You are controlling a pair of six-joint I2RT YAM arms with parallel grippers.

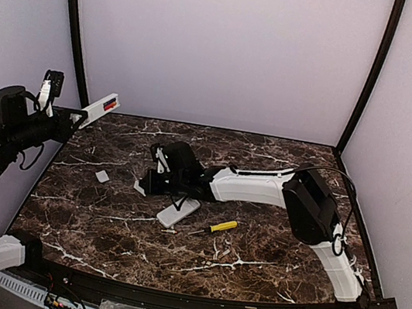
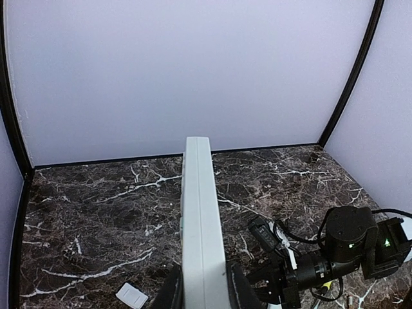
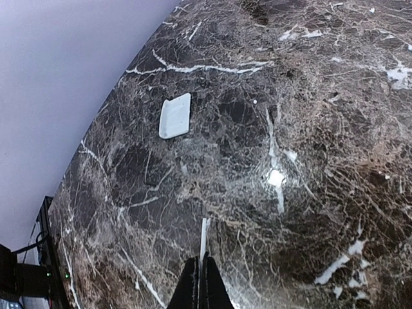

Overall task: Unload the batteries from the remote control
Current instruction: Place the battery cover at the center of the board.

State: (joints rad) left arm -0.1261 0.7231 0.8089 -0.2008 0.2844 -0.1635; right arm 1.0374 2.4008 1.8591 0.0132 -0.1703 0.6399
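the left gripper [image 2: 205, 288] is clamping one end of the remote [image 2: 198, 212], raised at the far left, batteries [image 1: 108, 107] showing red in its far end. the right gripper [image 3: 201, 283] is sitting closed, a white sliver [image 3: 204, 235] at its tips. tilting may be risking cells rolling off the table [image 1: 267, 266].

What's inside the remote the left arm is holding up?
The remote in the left gripper shows reddish and dark patches near its far end, likely batteries. Their number is unclear; the wrist view shows only its edge.
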